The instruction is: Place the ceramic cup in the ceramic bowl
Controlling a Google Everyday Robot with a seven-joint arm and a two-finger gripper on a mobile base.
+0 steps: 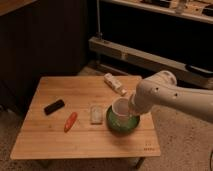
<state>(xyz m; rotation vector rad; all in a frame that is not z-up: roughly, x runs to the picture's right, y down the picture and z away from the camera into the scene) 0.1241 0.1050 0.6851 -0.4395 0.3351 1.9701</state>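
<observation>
The white ceramic cup is upright in the dark green ceramic bowl, which stands on the right part of the wooden table. My gripper is at the cup's right side, at the end of the white arm that reaches in from the right. The arm hides the gripper's fingers and the bowl's right rim.
A white rectangular packet lies just left of the bowl. A red-orange carrot-shaped thing and a black flat thing lie further left. A white capped bottle lies at the table's far edge. Metal shelving stands behind.
</observation>
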